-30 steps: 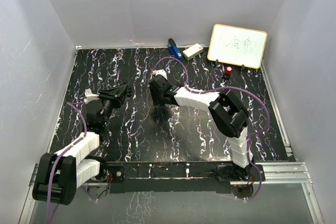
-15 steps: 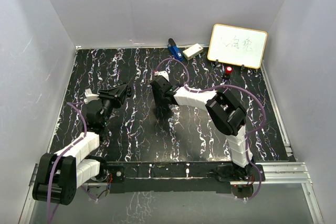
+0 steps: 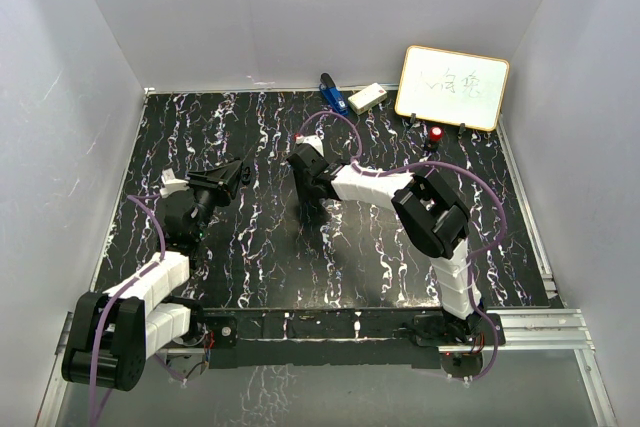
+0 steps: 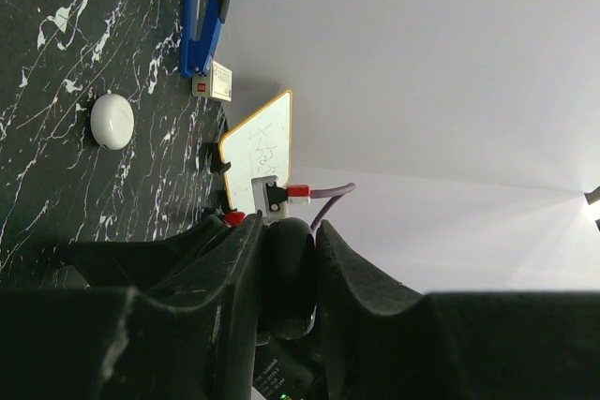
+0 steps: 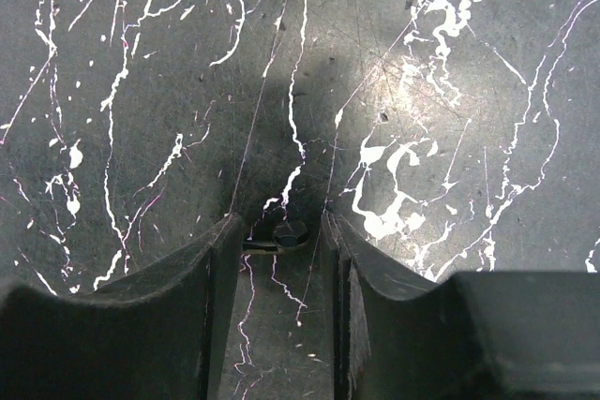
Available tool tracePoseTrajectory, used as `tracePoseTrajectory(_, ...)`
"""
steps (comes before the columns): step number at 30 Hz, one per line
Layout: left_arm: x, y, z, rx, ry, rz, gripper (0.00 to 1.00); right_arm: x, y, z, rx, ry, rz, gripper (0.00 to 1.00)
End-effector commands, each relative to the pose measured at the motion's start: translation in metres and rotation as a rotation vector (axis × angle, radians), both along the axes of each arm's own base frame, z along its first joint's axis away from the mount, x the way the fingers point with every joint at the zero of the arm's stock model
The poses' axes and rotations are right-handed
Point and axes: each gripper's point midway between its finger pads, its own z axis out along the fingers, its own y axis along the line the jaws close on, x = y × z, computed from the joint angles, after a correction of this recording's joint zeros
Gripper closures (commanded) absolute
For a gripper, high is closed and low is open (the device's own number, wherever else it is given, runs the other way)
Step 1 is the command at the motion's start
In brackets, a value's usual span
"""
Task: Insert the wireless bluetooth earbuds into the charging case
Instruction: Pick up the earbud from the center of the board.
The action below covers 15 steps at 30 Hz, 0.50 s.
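White matte side wall [image 3: 60, 97] on the left; plain walls box in the whole cell. The table [image 3: 250, 277] is black with white marble-style veins and a slight sheen, and a ribbed aluminium rail [image 3: 540, 322] runs along the near edge.

The left arm [image 3: 160, 282] has black joints, white ribbed shells and a purple cable. The left gripper [image 3: 236, 169] is raised above the table's left half and points right. Its black moulded fingers are drawn together. In the left wrist view a dark rounded shape fills the slit between them, and it's hard to say whether that is a held piece or just the other arm behind.

The charging case [image 4: 112, 121] is a smooth, glossy white round puck lying flat on the table mid-field (the top view hides it under the right arm).

The right arm [image 3: 375, 185] is built the same way and reaches in to the table centre. The right gripper [image 5: 281, 220] is nose-down at the surface with its jaws apart in a narrow gap. A tiny dark earbud [image 5: 289, 231], rounded with a short stem, lies on the table between the fingers, with neither pad clearly on it. The case rim sits just ahead of the fingertips, at the top edge of the right wrist view.

At the back edge are a blue clip-like object [image 3: 333, 95] and beside it a cream rectangular box [image 3: 367, 98]. Further right a whiteboard [image 3: 452, 87] with a yellow-wood rim leans up with faint scribble on it, and a small red knob [image 3: 437, 134] sits in front of it.
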Motion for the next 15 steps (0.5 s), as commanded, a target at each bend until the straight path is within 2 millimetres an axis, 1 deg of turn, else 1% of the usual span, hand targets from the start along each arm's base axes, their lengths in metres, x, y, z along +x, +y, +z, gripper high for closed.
tracePoseTrajectory(1,-0.002,0.001,0.006,-0.001,-0.025,-0.005,1.00,0.005,-0.004,-0.002,0.001,-0.010,-0.033,0.64)
tracePoseTrajectory(9,-0.002,0.001,0.007,0.000,-0.024,-0.005,1.00,0.001,-0.008,-0.009,-0.009,0.011,-0.038,0.68)
tracePoseTrajectory(15,-0.001,0.001,0.006,-0.001,-0.021,-0.006,1.00,-0.001,-0.010,-0.013,-0.014,0.023,-0.039,0.74)
